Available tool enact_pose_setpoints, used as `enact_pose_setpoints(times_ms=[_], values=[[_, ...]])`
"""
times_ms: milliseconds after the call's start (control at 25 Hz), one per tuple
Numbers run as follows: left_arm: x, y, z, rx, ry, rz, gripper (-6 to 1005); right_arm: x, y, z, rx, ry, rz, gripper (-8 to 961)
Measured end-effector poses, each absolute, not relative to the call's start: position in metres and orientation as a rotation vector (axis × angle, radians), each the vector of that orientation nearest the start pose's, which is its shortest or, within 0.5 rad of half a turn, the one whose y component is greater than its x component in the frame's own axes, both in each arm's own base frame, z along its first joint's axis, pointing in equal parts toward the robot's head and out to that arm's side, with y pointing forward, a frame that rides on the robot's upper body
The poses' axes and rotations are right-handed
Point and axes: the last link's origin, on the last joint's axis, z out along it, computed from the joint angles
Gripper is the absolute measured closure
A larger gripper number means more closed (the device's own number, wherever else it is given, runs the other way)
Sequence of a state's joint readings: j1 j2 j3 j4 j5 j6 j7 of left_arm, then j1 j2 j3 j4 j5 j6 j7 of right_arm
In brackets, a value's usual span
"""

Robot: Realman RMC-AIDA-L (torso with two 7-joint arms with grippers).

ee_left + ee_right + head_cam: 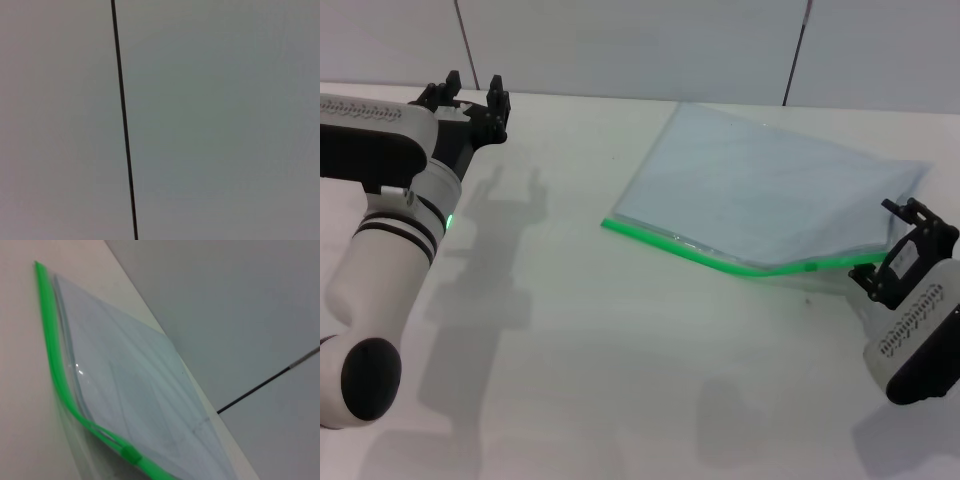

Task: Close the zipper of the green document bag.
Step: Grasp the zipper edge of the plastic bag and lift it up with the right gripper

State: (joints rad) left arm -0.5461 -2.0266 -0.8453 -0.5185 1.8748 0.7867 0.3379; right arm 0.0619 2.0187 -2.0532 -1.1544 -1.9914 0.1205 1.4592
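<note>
Nearest, at the green document bag's (760,195) raised right corner: right gripper (912,250), jaws open by the zipper (720,262). Slider tab (131,454) partway along that green edge, bag otherwise flat on the white table (620,380). Farthest, well left of the bag: left gripper (470,100), raised, fingers spread, holding nothing.

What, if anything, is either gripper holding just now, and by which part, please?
The right gripper is at the green document bag's right end, near the zipper, which bends upward there; its jaws are open, holding nothing. The left gripper, open and far away, holds nothing.
</note>
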Motion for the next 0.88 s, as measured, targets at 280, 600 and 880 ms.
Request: enact_pose_setpoints(times_ms=[280,600,880], values=[[-0.2696,0.3989,-0.0272,-1.58,-0.597,-0.545,493,0.274,0.3155,-0.0554,-2.05,-0.229,-0.306,268],[-0.2699,0.3992,-0.0268,-1.58,-0.595,-0.542,500,0.2766,0.3165,-0.0547,-2.036,-0.349,-0.39,270],[-0.27,0.399,-0.0274,-1.583,-0.595,-0.54,501,0.2768,0.3173,-0.0568,-2.04,-0.376,-0.405,271]])
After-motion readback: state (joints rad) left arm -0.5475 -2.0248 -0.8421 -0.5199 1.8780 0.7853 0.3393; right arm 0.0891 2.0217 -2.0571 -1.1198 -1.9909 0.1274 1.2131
